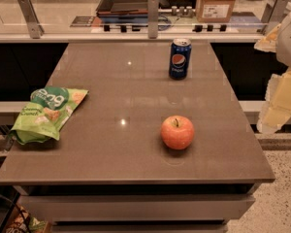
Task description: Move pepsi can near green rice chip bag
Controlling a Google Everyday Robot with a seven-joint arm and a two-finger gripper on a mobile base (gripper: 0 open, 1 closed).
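At the three o'clock edge of the view, just off the table's side, the pale yellowish gripper [280,98] is hanging above floor level and gripping none of the table's things; whether it is open or closed I cannot tell. Toward ten o'clock from it, the small dark blue pepsi can [180,58] with its silver top is standing upright near the far edge of the grey-brown polished tabletop [136,154], untouched. Toward eight o'clock, the round red-orange apple [177,132] is sitting well apart from the can. Across at nine o'clock, the soft light green rice chip bag [46,113] is lying flat by the left edge, far from the can. The reach for the can seems to be the step in hand. Doing it well probably means coming in level from the three o'clock side, closing around the can's mid-height so it is not tipping, then carrying it toward eight o'clock across the far half of the table, passing behind the apple, and setting it upright just beside the bag.
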